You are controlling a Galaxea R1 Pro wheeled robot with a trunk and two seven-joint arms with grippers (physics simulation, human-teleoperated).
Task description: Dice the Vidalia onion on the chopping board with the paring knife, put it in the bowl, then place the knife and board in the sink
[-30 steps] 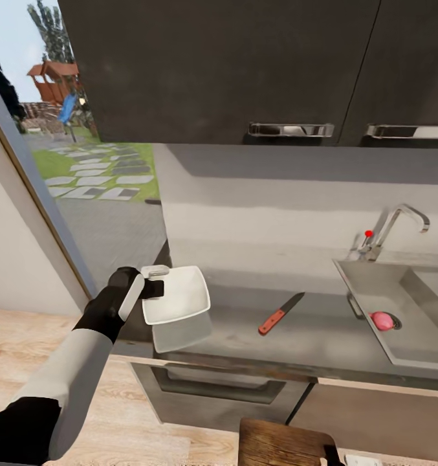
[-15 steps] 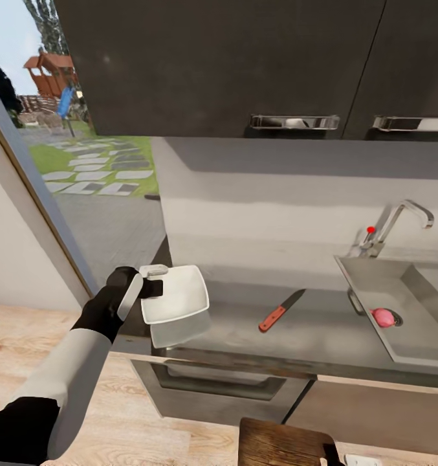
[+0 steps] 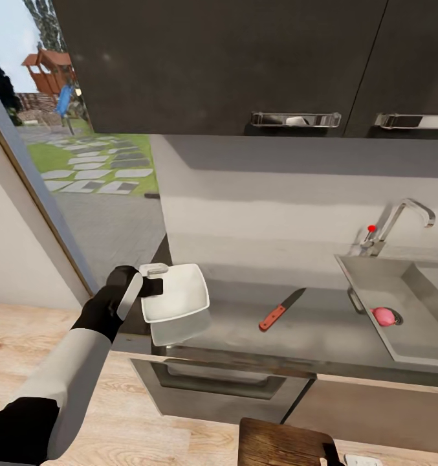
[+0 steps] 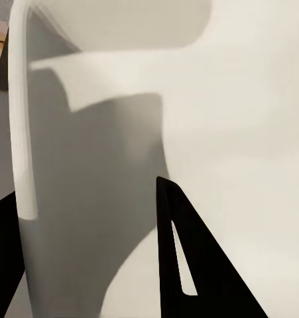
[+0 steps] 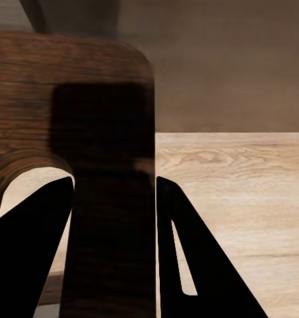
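Left gripper point(image 3: 155, 278): jaws closed on the rim of the bowl point(image 3: 178, 294), resting on the worktop point(image 3: 296, 333) end.
Right gripper point(image 5: 113, 252): jaws gripping the chopping board point(image 5: 69, 99).
Paring knife point(image 3: 281, 310): flat on the worktop.
Vidalia onion point(image 3: 383, 316): in the sink point(image 3: 374, 285).

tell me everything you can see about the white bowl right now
The bowl is fairly deep, glossy white and squarish with rounded corners, looking like ceramic, and appears empty. The left gripper pinches its rim on the side away from the sink, as it stands on the left end of the grey countertop, its outer wall in shade. In the left wrist view, one dark finger lies against its inner wall.
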